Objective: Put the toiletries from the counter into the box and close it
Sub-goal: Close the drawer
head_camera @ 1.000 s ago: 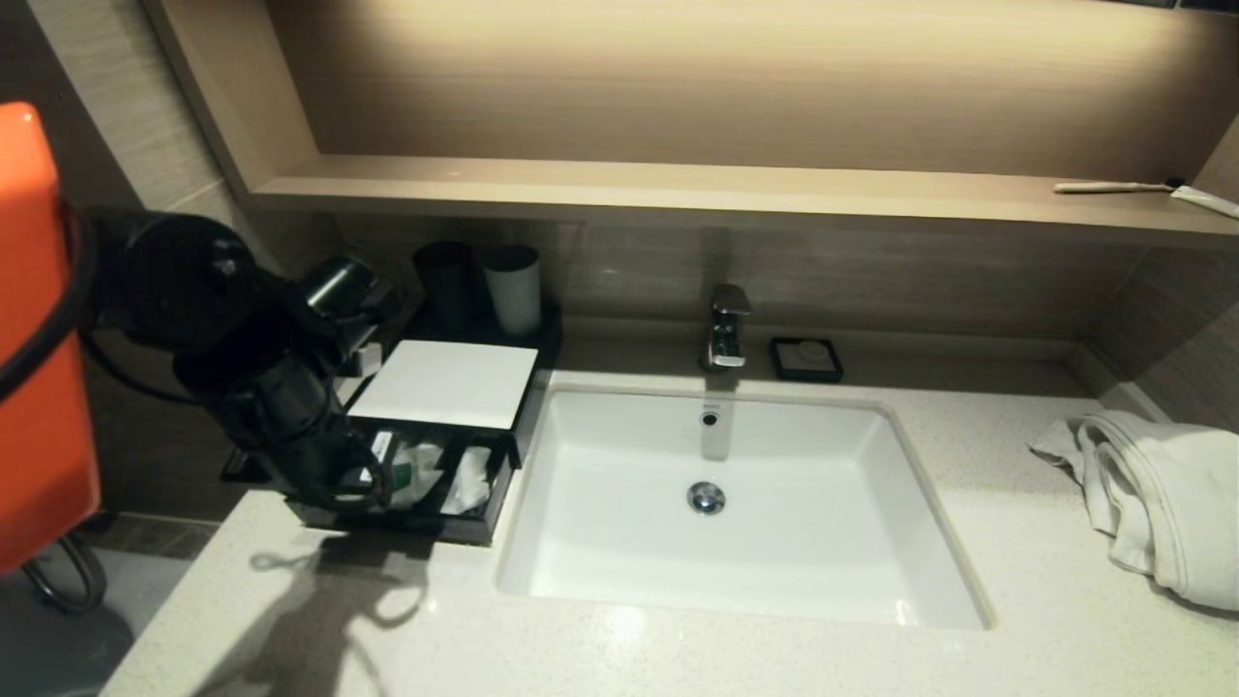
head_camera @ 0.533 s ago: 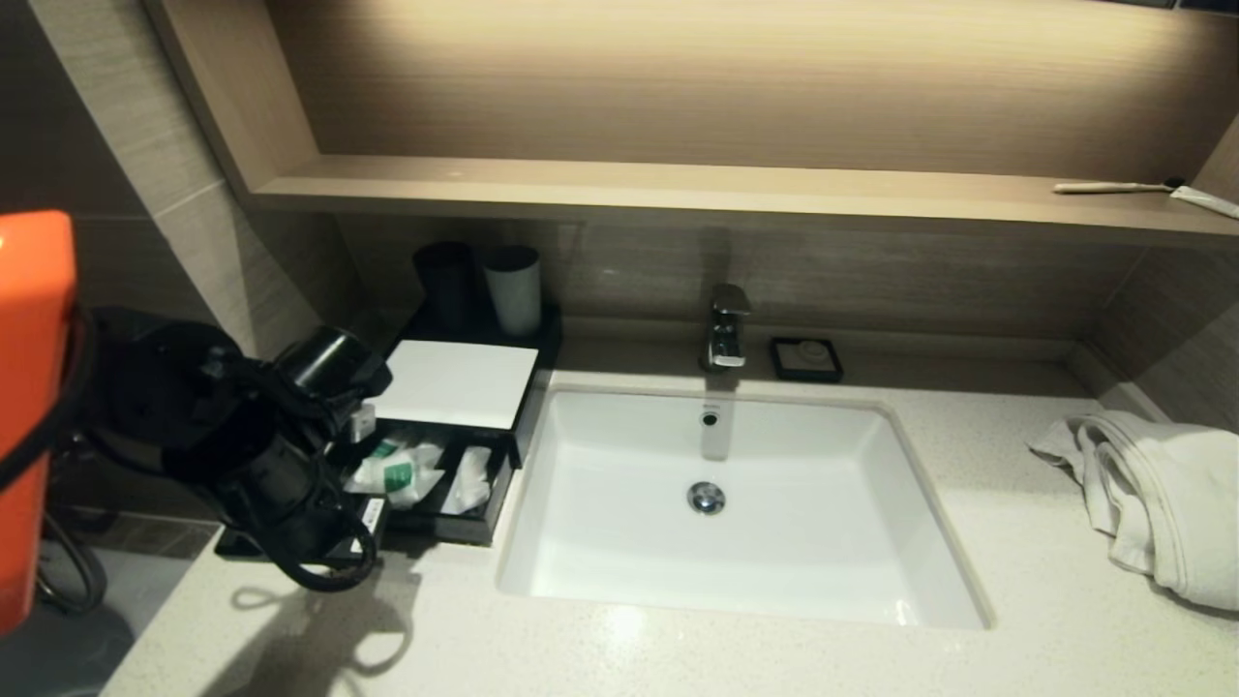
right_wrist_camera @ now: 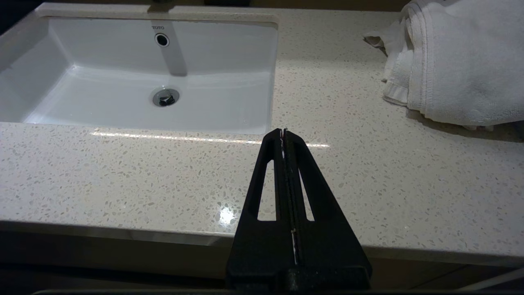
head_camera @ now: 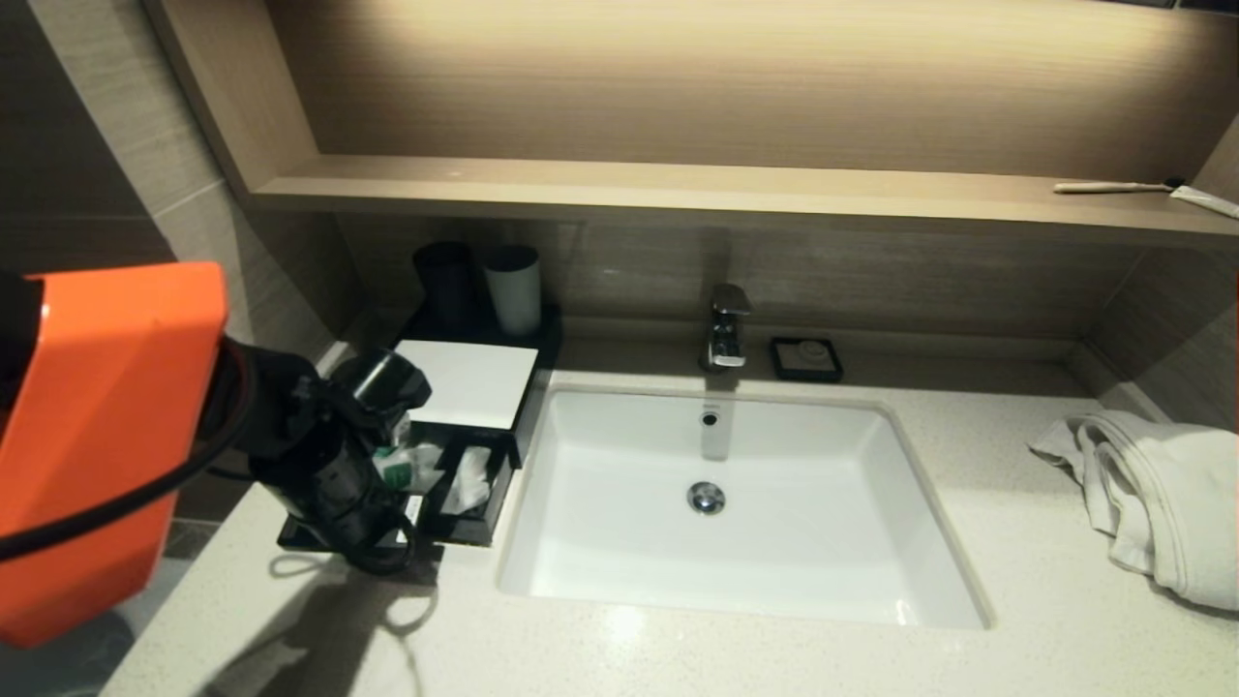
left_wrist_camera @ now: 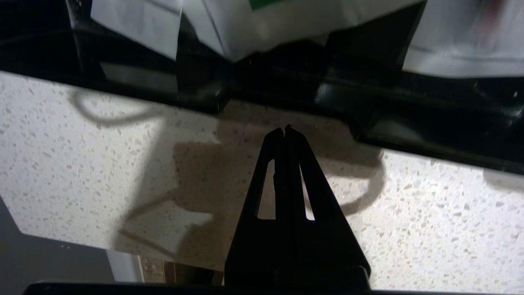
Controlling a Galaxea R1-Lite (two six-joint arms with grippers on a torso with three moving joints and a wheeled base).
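Observation:
The black box [head_camera: 481, 528] stands on the counter left of the sink, its white lid [head_camera: 455, 382] covering the back part and the front part open. White toiletry packets [head_camera: 471, 481], one with a green label [head_camera: 395, 471], lie inside it. My left gripper [head_camera: 379, 542] is shut and empty, low over the counter just in front of the box's front wall [left_wrist_camera: 409, 110]. In the left wrist view its tips [left_wrist_camera: 285, 129] point at that wall, with the packets [left_wrist_camera: 254, 24] beyond. My right gripper [right_wrist_camera: 282, 131] is shut and empty, over the counter's front edge by the sink's right corner.
A white sink [head_camera: 929, 503] with a faucet [head_camera: 726, 334] fills the middle. A folded white towel [head_camera: 1152, 494] lies at the right. Two cups [head_camera: 513, 286] stand behind the box, a black soap dish [head_camera: 805, 358] beside the faucet. A toothbrush [head_camera: 1113, 187] lies on the shelf.
My left arm has come straight down in front of the box's front wall. The packets now show uncovered. The box has stayed put.

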